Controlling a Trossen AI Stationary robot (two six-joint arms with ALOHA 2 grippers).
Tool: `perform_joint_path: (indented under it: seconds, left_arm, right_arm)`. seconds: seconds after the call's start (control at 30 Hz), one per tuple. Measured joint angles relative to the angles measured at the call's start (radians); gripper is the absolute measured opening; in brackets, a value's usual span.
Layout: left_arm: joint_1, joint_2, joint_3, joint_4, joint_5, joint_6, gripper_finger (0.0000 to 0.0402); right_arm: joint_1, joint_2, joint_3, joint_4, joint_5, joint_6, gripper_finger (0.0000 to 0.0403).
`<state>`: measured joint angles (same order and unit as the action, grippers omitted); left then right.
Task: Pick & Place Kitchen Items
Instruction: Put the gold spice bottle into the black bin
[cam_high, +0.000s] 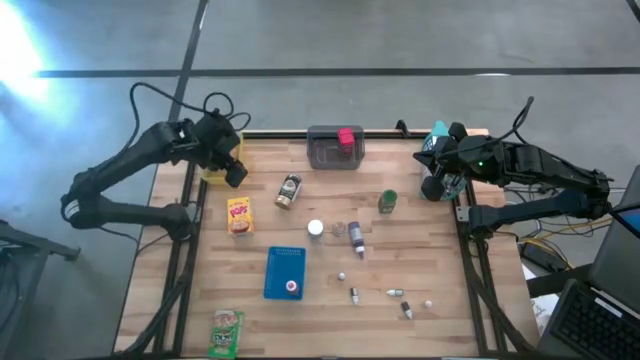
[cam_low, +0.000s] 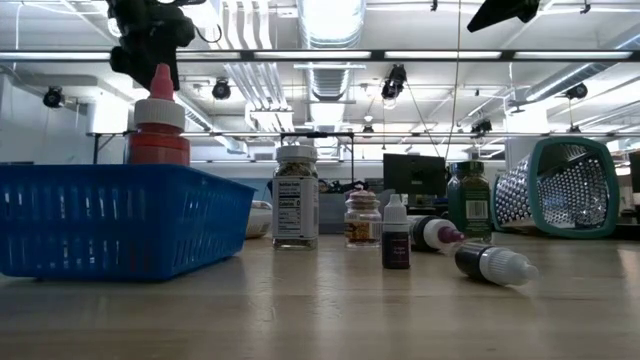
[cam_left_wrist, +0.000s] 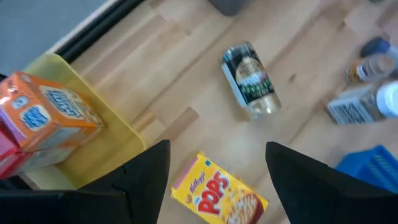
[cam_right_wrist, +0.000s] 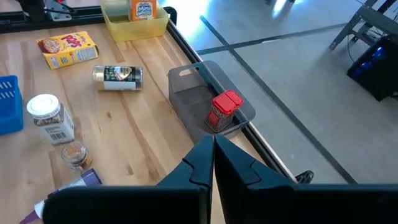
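Note:
My left gripper (cam_high: 234, 170) hangs open and empty at the far left, beside the yellow bin (cam_high: 212, 168). In the left wrist view its fingers (cam_left_wrist: 146, 180) frame the yellow Pops box (cam_left_wrist: 219, 194) lying flat on the table below. An orange box (cam_left_wrist: 48, 115) stands in the yellow bin (cam_left_wrist: 99, 146). A dark-labelled jar (cam_high: 288, 190) lies on its side. A red-lidded spice jar stands in the grey bin (cam_right_wrist: 186, 81). My right gripper (cam_right_wrist: 212, 163) is shut and empty, held above the table's far right.
A blue tray (cam_high: 285, 272) lies mid-table holding a small red-capped bottle (cam_high: 292, 287). Around it are a white-lidded jar (cam_high: 316, 229), a green can (cam_high: 387, 201), small bottles (cam_high: 355, 236) and a green packet (cam_high: 227, 332). A teal-rimmed metal grater (cam_low: 560, 188) lies at the far right.

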<state>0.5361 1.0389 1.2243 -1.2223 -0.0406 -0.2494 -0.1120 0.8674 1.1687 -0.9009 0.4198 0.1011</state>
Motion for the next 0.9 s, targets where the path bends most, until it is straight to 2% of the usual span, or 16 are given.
perform_joint_path:
  seconds: [0.2, 0.4, 0.53, 0.73, 0.9]
  left_arm:
    - [-0.074, 0.0, 0.0, -0.08, -0.025, -0.125, 0.0268]
    - [-0.18, 0.0, 0.0, -0.218, -0.187, -0.399, 0.0268]
    - [-0.245, 0.001, -0.001, -0.256, -0.245, -0.535, 0.0268]
    - [-0.309, 0.028, -0.001, -0.14, -0.26, -0.543, 0.0268]
    - [-0.318, 0.077, -0.001, -0.034, -0.279, -0.53, 0.0268]
  right_arm:
    - [0.0, 0.0, 0.0, 0.0, 0.0, -0.004, 0.0008]
    - [0.0, 0.0, 0.0, 0.0, 0.0, -0.011, 0.0008]
    - [0.0, 0.0, 0.0, 0.0, 0.0, 0.0, 0.0008]
    - [0.0, 0.0, 0.0, 0.0, 0.0, -0.007, 0.0008]
    - [0.0, 0.0, 0.0, 0.0, 0.0, -0.005, 0.0008]
